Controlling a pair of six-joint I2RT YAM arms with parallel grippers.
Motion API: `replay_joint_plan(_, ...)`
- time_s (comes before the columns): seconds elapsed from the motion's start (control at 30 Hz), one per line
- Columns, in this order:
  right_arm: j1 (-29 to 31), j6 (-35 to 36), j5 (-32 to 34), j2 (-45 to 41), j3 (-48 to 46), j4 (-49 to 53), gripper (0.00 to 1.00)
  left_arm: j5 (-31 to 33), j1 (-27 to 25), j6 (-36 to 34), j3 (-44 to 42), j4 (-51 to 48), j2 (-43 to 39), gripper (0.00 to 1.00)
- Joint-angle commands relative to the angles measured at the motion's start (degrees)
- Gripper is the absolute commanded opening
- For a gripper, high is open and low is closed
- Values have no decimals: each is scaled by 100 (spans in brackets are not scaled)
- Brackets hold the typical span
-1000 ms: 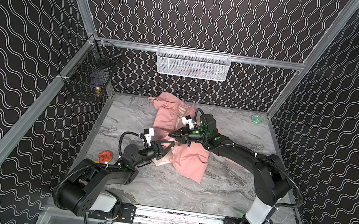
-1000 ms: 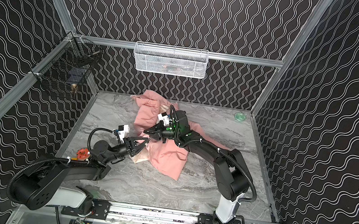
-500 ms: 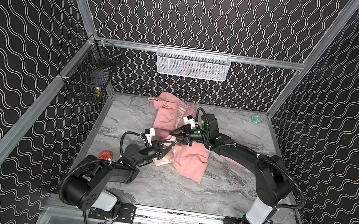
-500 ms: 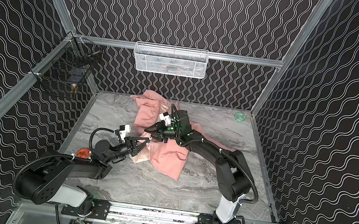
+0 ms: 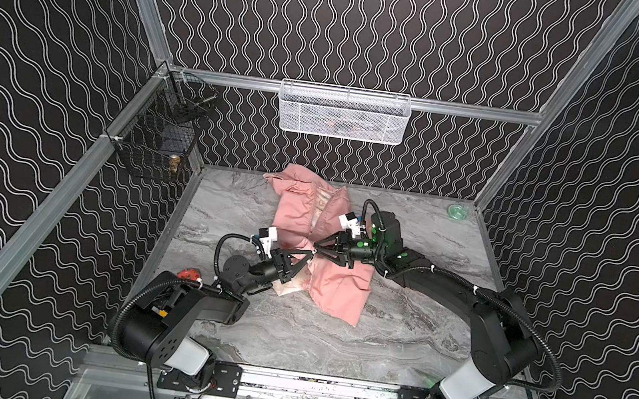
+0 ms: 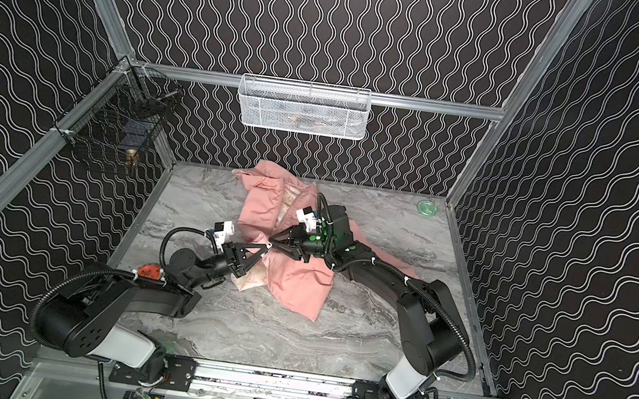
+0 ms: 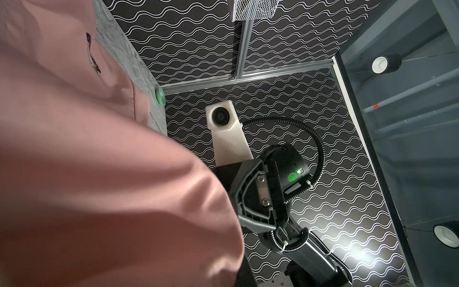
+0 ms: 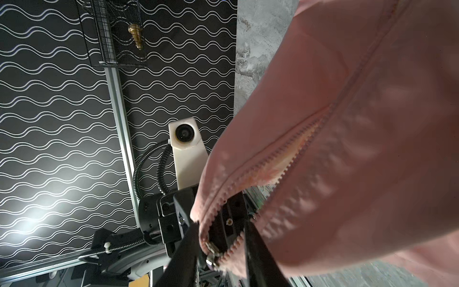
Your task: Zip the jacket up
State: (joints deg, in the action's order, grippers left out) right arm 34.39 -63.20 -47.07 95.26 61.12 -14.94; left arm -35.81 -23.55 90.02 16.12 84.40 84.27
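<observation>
The jacket [image 5: 335,290] lies crumpled on the grey marbled table [image 5: 292,331], and the two hands meet tip to tip over its lower front. The left hand [image 5: 308,254] reaches in level. In both top views its fingertips come together on the jacket's front edge, clenched on the fabric, which is raised off the table at that spot. In the left wrist view pink cloth fills most of the frame and covers that hand's own fingers.

The right hand [image 5: 319,249] points straight at the left hand and almost touches it. In the right wrist view its two black fingers [image 8: 181,251] stand apart, so the hand is released rather than clamped. The bottom end of the zipper [image 8: 285,159] sits between them, with the metal slider [image 8: 211,251] just beside one finger. Whether either finger presses on the tape cannot be told. Running away from this hand, the two rows of teeth stand apart with pale cream lining [image 8: 298,146] showing between them, so the zipper is undone.

Most of the jacket spreads under and beyond the right hand, toward the back wall. One flap lies nearer the robot than both hands. A sleeve [image 6: 395,263] shows past the right hand's wrist. A small green dish [image 5: 457,211] sits well beyond the right hand in the far corner. A red object [image 5: 189,274] lies behind the left hand, beside its arm.
</observation>
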Motion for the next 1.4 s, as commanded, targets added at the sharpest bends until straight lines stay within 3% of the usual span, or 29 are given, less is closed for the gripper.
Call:
replay_joint_plan(0.0, 30, 0, -20, -69, -21, -349, 27, -124, 17, 138, 40, 419, -3, 9)
replay_joint_plan(0.37, 118, -136, -23, -104, -152, -659, 16, -189, 26, 210, 39, 419, -23, 9)
replay_joint_plan(0.57, 138, -200, 5, -113, -197, -723, 19, -193, 28, 227, 58, 419, -33, 9)
replay_joint_plan(1.03, 171, -440, -13, -111, -302, -1119, 11, -167, 40, 282, 102, 428, 1, 10)
replay_joint_plan(1.37, 165, -841, -4, -68, -536, -1713, 32, -205, 42, 312, 117, 428, 37, 13)
